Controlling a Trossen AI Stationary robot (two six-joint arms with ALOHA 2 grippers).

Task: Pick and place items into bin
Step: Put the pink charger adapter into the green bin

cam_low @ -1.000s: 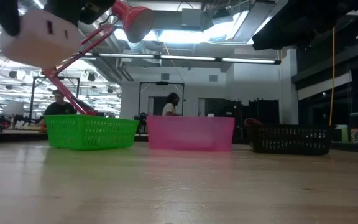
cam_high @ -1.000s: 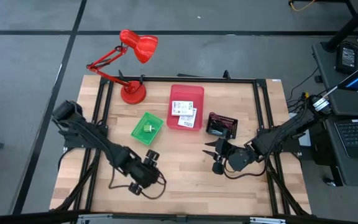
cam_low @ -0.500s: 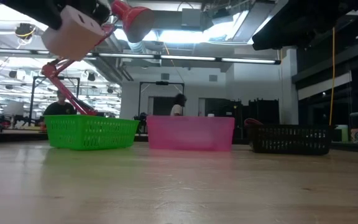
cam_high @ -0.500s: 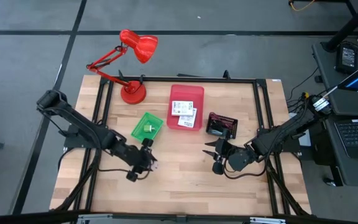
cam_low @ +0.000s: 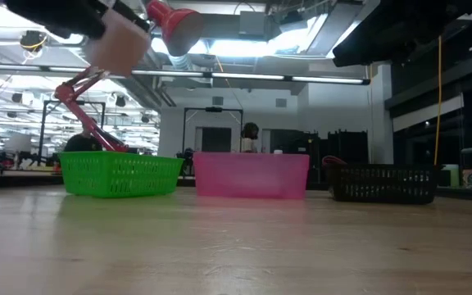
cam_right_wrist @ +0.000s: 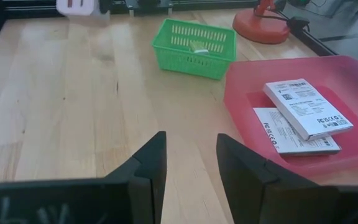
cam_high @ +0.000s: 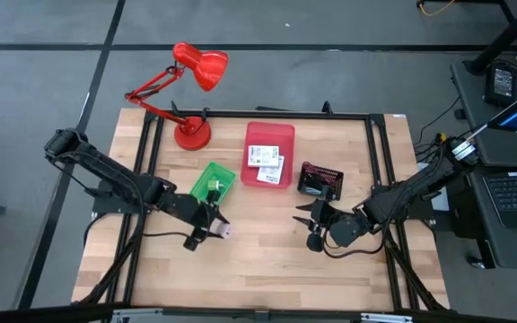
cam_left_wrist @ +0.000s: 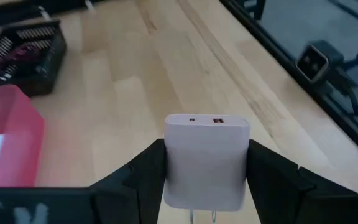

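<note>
My left gripper [cam_high: 210, 230] is shut on a white charger block [cam_high: 223, 231], in the air just near of the green basket [cam_high: 213, 185]. The block also shows in the low view [cam_low: 120, 43] and the left wrist view [cam_left_wrist: 207, 158]. A green-white piece [cam_high: 213, 186] lies in the green basket. Two white printed packets [cam_high: 264, 164] lie in the pink tray [cam_high: 268, 135]. The black basket [cam_high: 319, 180] holds dark and purple cords. My right gripper [cam_high: 307, 228] is open, well above the table near of the black basket, touching nothing. My left gripper pinches the white charger block by its two opposite side faces [cam_left_wrist: 168, 163], one finger [cam_left_wrist: 138, 177] on each side. The fingers slant down toward the table's right. The port end [cam_left_wrist: 205, 120] faces away from the wrist. The block is lifted clear of the table.
A red desk lamp [cam_high: 193, 85] stands at the far left corner, its base [cam_high: 192, 135] beside the green basket. The three containers sit in a row across the table's middle. Bare wood [cam_high: 258, 256] lies toward the near edge. A black frame rail [cam_high: 384, 179] runs round the table.
My left gripper has carried the white block up and away from the near edge toward the green basket, a little to the right. The left arm has stretched out behind it. The block has tipped as it rose. My right arm has kept still.
</note>
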